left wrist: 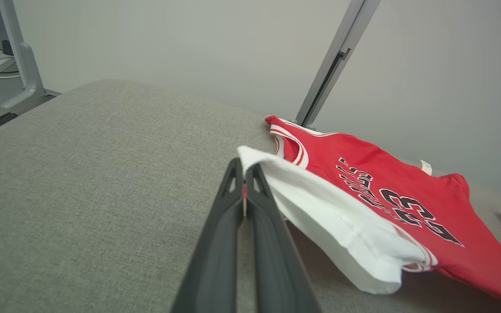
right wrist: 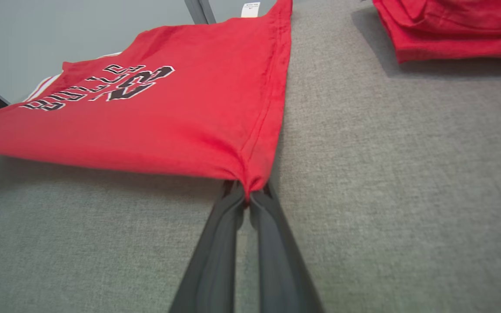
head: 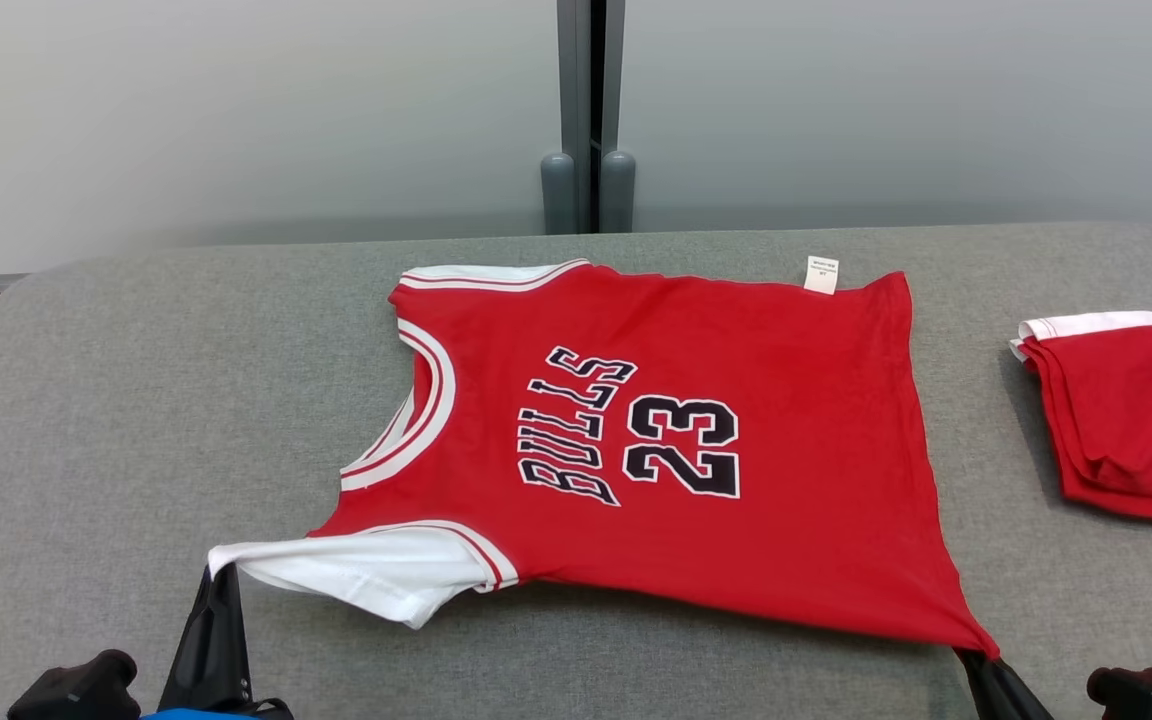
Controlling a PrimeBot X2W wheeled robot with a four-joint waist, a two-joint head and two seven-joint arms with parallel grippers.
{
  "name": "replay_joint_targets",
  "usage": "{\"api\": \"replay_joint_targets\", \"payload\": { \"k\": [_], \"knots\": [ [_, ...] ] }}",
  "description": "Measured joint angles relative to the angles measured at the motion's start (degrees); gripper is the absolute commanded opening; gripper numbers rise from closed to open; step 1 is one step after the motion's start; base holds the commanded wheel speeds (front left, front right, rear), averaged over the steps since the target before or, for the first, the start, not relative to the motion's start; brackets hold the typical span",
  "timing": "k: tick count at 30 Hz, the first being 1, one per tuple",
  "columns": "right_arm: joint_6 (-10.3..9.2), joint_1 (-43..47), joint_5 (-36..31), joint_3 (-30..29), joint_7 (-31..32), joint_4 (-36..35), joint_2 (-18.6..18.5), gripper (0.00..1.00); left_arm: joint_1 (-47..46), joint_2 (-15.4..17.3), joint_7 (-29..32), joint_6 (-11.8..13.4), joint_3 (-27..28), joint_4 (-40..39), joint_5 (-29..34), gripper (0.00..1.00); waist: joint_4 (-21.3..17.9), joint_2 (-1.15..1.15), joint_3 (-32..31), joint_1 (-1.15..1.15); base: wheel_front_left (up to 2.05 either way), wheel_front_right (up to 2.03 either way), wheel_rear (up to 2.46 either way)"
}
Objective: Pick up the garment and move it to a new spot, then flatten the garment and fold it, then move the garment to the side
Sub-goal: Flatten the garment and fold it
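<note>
The garment [head: 696, 440] is a red jersey with white sleeves and "BULLS 23" printed on it, spread across the grey padded table [head: 136, 400], collar to the left. My left gripper [head: 219, 572] is shut on the tip of the near white sleeve [left wrist: 320, 208], lifting it a little. My right gripper [head: 976, 655] is shut on the near hem corner of the garment [right wrist: 250, 182], which bunches at the fingertips. In the right wrist view the near edge of the garment hangs slightly above the table. The far edge lies flat, with a white label [head: 821, 274] sticking out.
A folded red garment with white trim [head: 1121, 420] lies at the table's right edge. A grey wall with a vertical metal post [head: 591, 120] stands right behind the table. Bare grey padding stretches to the left and along the near edge.
</note>
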Motion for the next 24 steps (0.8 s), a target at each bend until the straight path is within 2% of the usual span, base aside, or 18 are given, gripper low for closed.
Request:
{"api": "replay_joint_targets", "payload": {
  "k": [4, 7, 14, 19, 23, 24],
  "knots": [
    [0.0, 1.7, -2.0, -2.1, 5.1, -4.0, 1.6, 0.0, 0.5, 1.6, 2.4, 0.4, -0.3, -2.9, 1.0, 0.0, -1.0, 0.0, 0.3, 0.01, 0.0, 0.0, 0.0],
    [0.0, 1.5, -3.2, -3.6, 9.0, -6.3, 2.4, 0.0, -2.1, 3.0, 3.6, -0.4, -0.8, -2.3, 1.8, 0.0, -1.6, 0.0, 1.2, 0.01, 0.0, 0.0, 0.0],
    [0.0, -5.9, -5.5, -6.1, 17.8, -8.3, 2.8, 0.0, -17.4, 6.4, 5.1, -4.8, -2.7, 7.5, 2.1, 0.0, -2.7, 0.01, 5.6, 0.02, 0.0, 0.0, 0.0],
    [0.0, -12.7, -6.0, -5.2, 18.5, -6.6, 2.4, 0.0, -27.9, 6.4, 5.1, -7.5, -5.5, 16.7, 2.7, 0.0, -2.8, 0.02, 9.0, 0.02, 0.0, 0.0, 0.0],
    [0.0, -17.1, -5.5, -3.0, 16.1, -3.0, 2.1, 0.0, -33.9, 6.2, 2.9, -8.9, -7.1, 24.1, 3.0, 0.0, -2.9, 0.02, 11.2, 0.03, 0.0, 0.0, 0.0],
    [0.0, -18.1, -5.4, -2.8, 15.3, -2.0, 2.0, 0.13, -35.0, 6.0, 1.9, -9.2, -7.5, 25.6, 3.0, 0.0, -2.8, 0.02, 11.5, 0.03, 0.0, 0.0, 0.0]
  ]
}}
